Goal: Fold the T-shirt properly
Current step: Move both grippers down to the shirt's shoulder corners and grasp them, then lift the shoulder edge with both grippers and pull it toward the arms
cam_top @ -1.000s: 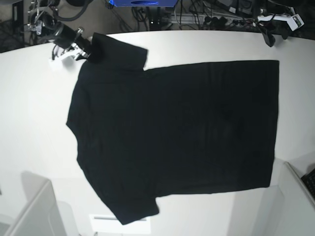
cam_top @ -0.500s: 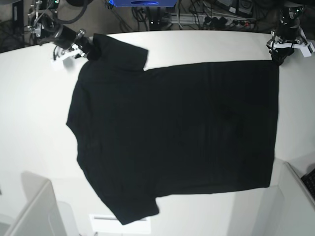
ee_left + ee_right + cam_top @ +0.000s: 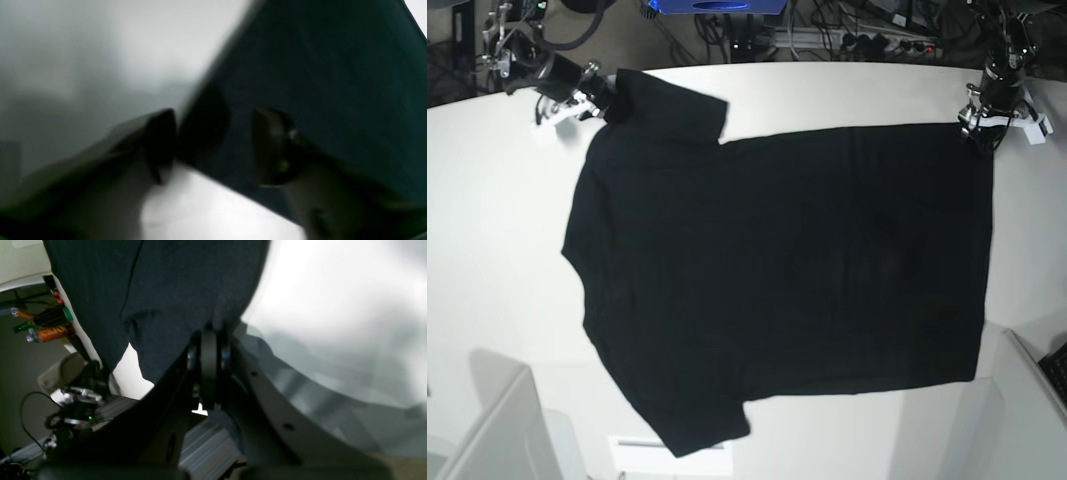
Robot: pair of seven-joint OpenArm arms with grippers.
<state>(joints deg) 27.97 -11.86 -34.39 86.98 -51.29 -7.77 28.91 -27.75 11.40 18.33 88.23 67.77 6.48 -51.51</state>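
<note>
The left gripper (image 3: 979,130) has dropped onto the hem corner of the T-shirt (image 3: 777,280) lying flat on the table (image 3: 487,250) — jaws apart, straddling it. The right gripper (image 3: 599,100) has just clamped on the sleeve — 2 holds nearly ready.

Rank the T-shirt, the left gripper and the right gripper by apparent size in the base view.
1. T-shirt, by far the largest.
2. Right gripper and left gripper: both small and look alike, so no ranking between them.

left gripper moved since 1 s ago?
Yes. In the base view the left gripper came down from beyond the table's far edge onto the T-shirt's hem corner.
</note>
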